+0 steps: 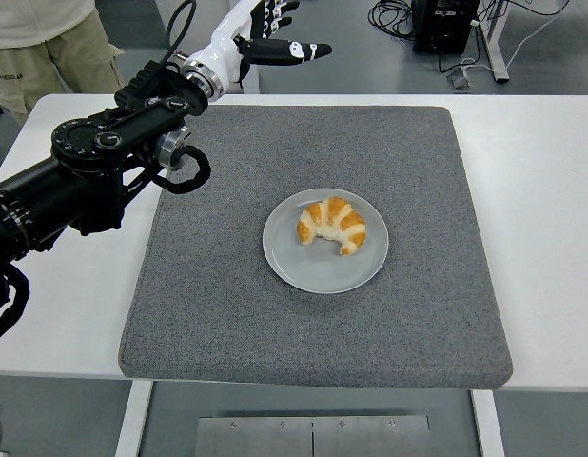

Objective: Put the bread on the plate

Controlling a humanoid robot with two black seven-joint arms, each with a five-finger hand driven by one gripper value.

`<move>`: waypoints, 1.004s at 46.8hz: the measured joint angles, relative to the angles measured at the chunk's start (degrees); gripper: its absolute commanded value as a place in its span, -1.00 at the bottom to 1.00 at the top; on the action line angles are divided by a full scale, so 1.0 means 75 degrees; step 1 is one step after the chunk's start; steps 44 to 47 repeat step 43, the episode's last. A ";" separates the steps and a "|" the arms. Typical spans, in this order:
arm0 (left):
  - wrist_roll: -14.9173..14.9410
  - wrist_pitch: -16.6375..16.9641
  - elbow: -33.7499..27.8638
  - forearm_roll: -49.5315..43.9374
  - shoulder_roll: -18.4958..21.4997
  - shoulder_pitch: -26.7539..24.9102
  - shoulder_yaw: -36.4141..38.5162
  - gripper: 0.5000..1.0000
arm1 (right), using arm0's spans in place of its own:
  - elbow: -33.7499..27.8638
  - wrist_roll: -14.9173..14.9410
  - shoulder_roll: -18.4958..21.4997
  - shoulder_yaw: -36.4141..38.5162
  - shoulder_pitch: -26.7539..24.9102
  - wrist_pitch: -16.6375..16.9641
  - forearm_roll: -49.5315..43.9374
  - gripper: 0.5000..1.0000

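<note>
A golden croissant (331, 225) lies on a round grey plate (313, 267) in the middle of the grey mat (218, 305). My left hand (275, 29) is raised high at the top of the view, well back of the plate. Its fingers are spread and hold nothing. The black left arm (94, 167) reaches in from the left edge. My right arm is out of view.
The mat lies on a white table (551, 219). A person in beige trousers (47, 57) stands at the top left behind the table. Cables and equipment lie on the floor at the top right.
</note>
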 measured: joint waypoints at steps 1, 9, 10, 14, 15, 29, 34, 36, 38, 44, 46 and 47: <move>0.0001 -0.0026 0.0054 -0.0031 -0.0047 0.0064 -0.0111 0.87 | 0.0000 0.0000 0.0000 0.0000 0.0000 0.0000 0.0000 1.00; 0.0048 -0.0185 0.0494 -0.0233 -0.0383 0.0615 -0.1217 0.87 | 0.0017 0.0001 0.0000 0.0000 0.0000 0.0018 0.0000 1.00; 0.0065 -0.0220 0.0556 -0.0276 -0.0412 0.0683 -0.1348 0.87 | 0.0026 0.0002 0.0000 0.0000 0.0000 0.0028 0.0000 1.00; 0.0111 -0.0410 0.0790 -0.0407 -0.0490 0.0885 -0.1635 0.87 | 0.0034 0.0001 0.0000 -0.0009 0.0001 0.0042 0.0000 1.00; 0.0113 -0.0454 0.0859 -0.0454 -0.0497 0.0919 -0.1677 0.87 | 0.0034 0.0000 0.0000 -0.0009 0.0000 0.0043 0.0000 1.00; 0.0364 -0.1248 0.2015 -0.1731 -0.0595 0.1314 -0.1830 0.87 | 0.0023 -0.0008 0.0000 -0.0019 -0.0014 0.0018 0.0000 1.00; 0.0365 -0.1376 0.2082 -0.1772 -0.0656 0.1339 -0.1848 0.88 | 0.0012 -0.0007 0.0000 0.0066 -0.0009 -0.0011 0.0000 1.00; 0.0366 -0.1425 0.2084 -0.1773 -0.0657 0.1341 -0.1917 0.88 | 0.0012 -0.0006 0.0000 0.0069 -0.0004 -0.0012 0.0000 1.00; 0.0366 -0.1494 0.2086 -0.1774 -0.0657 0.1341 -0.2001 0.88 | 0.0011 -0.0006 0.0000 0.0016 0.0002 -0.0014 0.0000 1.00; 0.0366 -0.1672 0.2097 -0.1774 -0.0645 0.1376 -0.2108 0.88 | 0.0011 -0.0008 0.0000 -0.0032 0.0000 -0.0014 0.0000 1.00; 0.0366 -0.1672 0.2097 -0.1774 -0.0645 0.1376 -0.2108 0.88 | 0.0011 -0.0008 0.0000 -0.0032 0.0000 -0.0014 0.0000 1.00; 0.0366 -0.1672 0.2097 -0.1774 -0.0645 0.1376 -0.2108 0.88 | 0.0011 -0.0008 0.0000 -0.0032 0.0000 -0.0014 0.0000 1.00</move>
